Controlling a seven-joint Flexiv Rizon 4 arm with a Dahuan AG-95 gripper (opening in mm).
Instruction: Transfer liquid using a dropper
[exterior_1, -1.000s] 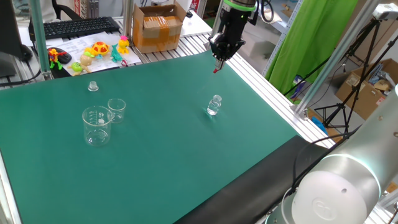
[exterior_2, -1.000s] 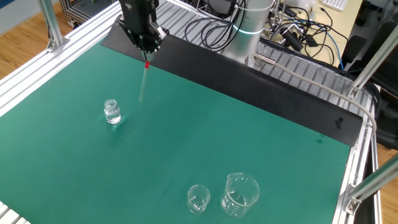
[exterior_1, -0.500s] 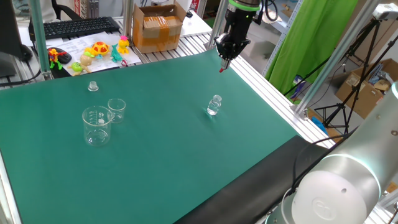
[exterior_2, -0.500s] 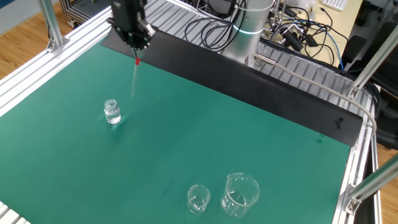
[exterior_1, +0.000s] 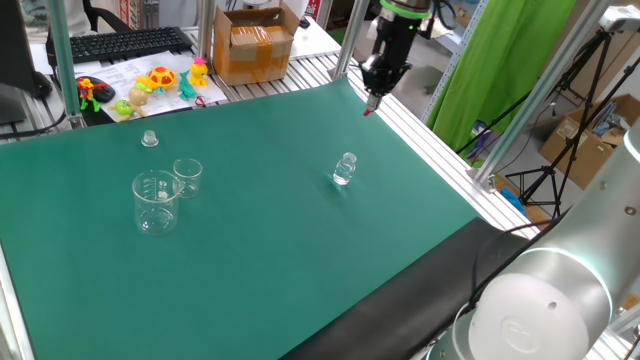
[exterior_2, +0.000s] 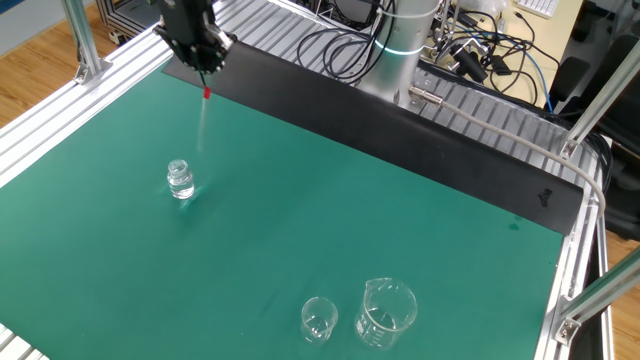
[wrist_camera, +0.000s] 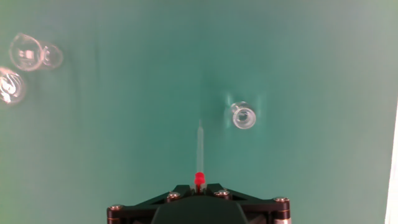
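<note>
My gripper (exterior_1: 374, 96) hangs high over the far right edge of the green mat and is shut on the dropper (wrist_camera: 199, 155). Its red end (exterior_2: 207, 94) shows just below the fingers and its thin clear stem points down, well above the mat. The small clear glass vial (exterior_1: 345, 168) stands on the mat, in front of and below the gripper; in the hand view the vial (wrist_camera: 243, 116) lies right of the stem tip. A large beaker (exterior_1: 156, 201) and a small beaker (exterior_1: 187, 176) stand together at the left, far from the gripper.
A tiny clear cap (exterior_1: 149, 138) lies behind the beakers. Toys, a keyboard and a cardboard box (exterior_1: 255, 42) sit beyond the mat's far edge. Aluminium rails (exterior_1: 440, 160) border the mat on the right. Cables (exterior_2: 480, 60) lie behind the arm base.
The gripper has moved with the dropper toward the mat's far right edge. The vial and beakers have not moved.
</note>
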